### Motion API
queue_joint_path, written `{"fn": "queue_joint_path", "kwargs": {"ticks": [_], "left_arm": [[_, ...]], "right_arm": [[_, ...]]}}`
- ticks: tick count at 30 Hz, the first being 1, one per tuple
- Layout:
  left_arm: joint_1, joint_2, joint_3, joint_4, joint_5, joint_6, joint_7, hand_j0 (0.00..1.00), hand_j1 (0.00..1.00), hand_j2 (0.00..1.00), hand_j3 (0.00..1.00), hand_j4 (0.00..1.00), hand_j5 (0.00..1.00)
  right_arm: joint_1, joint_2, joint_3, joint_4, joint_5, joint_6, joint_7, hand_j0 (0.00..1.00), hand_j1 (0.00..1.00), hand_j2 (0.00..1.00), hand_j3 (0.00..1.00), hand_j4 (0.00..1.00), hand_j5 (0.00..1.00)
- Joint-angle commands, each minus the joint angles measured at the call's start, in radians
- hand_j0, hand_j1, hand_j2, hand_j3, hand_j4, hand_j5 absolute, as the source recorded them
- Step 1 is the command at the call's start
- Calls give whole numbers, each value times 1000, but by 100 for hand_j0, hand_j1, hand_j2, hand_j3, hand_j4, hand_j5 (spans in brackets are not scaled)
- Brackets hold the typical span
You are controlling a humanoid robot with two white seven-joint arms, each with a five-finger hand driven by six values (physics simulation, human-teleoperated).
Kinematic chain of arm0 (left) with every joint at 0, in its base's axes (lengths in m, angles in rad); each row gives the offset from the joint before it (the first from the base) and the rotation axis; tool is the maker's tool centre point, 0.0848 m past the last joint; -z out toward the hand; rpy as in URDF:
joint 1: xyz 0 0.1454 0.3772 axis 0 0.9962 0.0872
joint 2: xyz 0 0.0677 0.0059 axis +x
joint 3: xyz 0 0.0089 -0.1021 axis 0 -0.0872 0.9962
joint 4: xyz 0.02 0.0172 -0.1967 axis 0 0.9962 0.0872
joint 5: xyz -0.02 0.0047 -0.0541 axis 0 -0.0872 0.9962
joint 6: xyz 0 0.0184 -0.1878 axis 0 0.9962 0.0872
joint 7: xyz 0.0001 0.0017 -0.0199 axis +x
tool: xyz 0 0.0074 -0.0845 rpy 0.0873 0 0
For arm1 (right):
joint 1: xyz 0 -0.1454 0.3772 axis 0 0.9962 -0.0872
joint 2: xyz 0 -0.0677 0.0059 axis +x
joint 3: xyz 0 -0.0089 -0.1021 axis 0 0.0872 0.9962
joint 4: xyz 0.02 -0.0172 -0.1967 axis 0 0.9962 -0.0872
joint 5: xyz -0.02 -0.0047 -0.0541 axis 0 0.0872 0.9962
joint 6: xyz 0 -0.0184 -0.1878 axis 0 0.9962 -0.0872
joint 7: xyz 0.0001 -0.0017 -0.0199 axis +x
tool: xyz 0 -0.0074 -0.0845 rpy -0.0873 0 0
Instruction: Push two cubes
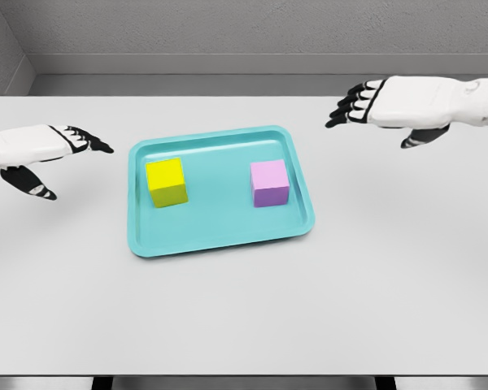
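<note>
A yellow cube [166, 182] sits in the left half of a teal tray [220, 227]. A pink-purple cube [269, 183] sits in the tray's right half. My left hand [69, 146] hovers left of the tray, fingers stretched flat toward the yellow cube and holding nothing. At the upper right, my right hand [366, 106] hangs above the table beyond the tray's far right corner. Its fingers are spread and empty. Neither hand touches a cube or the tray.
The tray lies slightly rotated on a white table [244, 317]. A grey wall runs behind the table's far edge.
</note>
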Motion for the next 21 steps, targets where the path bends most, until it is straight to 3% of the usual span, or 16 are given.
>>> {"fn": "queue_joint_path", "kwargs": {"ticks": [1,3,5,6,7,8,9,11,12,15,18,21], "left_arm": [[0,-2,1,2,6,3,-2,100,100,100,100,100,100],[-26,-2,-15,15,6,3,-2,100,100,100,100,100,100],[-112,-2,-71,118,7,3,-2,100,100,100,100,100,100],[-130,-32,-94,216,-32,3,-2,89,89,89,89,89,89],[-189,-115,-101,343,-111,3,-2,87,87,87,87,87,87],[-219,-141,-114,328,-160,3,-2,60,60,60,60,60,60],[-221,-146,-107,311,-158,3,-2,36,36,36,36,36,36],[-216,-148,-105,314,-158,3,-2,7,7,7,7,7,7],[-219,-158,-113,311,-161,3,-2,1,1,1,1,1,1],[-219,-183,-108,313,-164,3,-2,1,1,1,1,1,1],[-235,-203,-110,307,-167,3,-2,1,1,1,1,1,1],[-233,-218,-117,253,-298,3,-2,1,1,1,1,1,1]], "right_arm": [[0,4,0,-2,-6,3,0,100,100,100,100,100,100],[-3,12,-2,-2,-5,3,0,100,100,100,100,100,100],[-2,-6,-3,17,-2,3,0,100,100,100,100,100,100],[0,3,21,11,0,3,0,92,92,92,92,92,92],[-6,9,60,3,-2,3,0,29,29,29,29,29,29],[-5,15,86,3,-2,3,0,0,0,0,0,0,0],[-8,14,126,3,0,3,0,0,0,0,0,0,0],[-8,12,155,3,30,3,0,0,0,0,0,0,0],[-6,12,158,1,37,3,0,0,0,0,0,0,0],[-3,18,184,3,54,3,0,0,0,0,0,0,0],[0,106,193,60,110,3,0,0,0,0,0,0,0],[0,141,193,75,144,3,0,0,0,0,0,0,0]]}}
